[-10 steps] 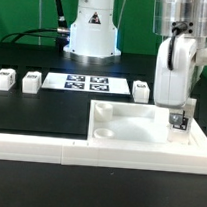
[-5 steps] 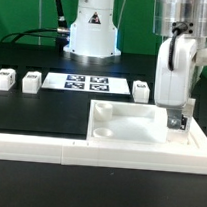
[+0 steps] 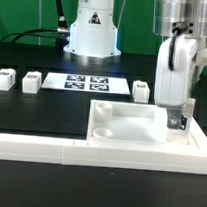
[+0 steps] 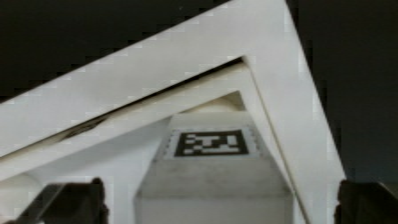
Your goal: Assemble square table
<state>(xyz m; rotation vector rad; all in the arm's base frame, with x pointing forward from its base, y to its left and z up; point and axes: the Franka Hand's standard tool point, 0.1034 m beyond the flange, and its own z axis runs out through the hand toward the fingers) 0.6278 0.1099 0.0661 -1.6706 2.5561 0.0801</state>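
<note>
The square tabletop [image 3: 130,128] lies at the front right, underside up, with round corner sockets. A white leg with a black-white tag [image 3: 176,120] stands upright at its near right corner. My gripper [image 3: 174,125] hangs straight over this leg. In the wrist view the leg [image 4: 214,165] stands between my two dark fingers [image 4: 71,200], with a gap on each side, so the gripper [image 4: 217,205] is open around it. The tabletop's white corner walls [image 4: 267,70] fill the wrist view behind the leg. Three more legs [image 3: 5,80] [image 3: 32,81] [image 3: 141,91] stand in a row at the back.
The long white L-shaped rail [image 3: 38,145] runs along the front and the tabletop rests against it. The marker board [image 3: 86,84] lies at the back between the legs. The robot base [image 3: 92,26] stands behind it.
The gripper opened around the tagged leg within the last second. Nothing has moved in the last half second.
</note>
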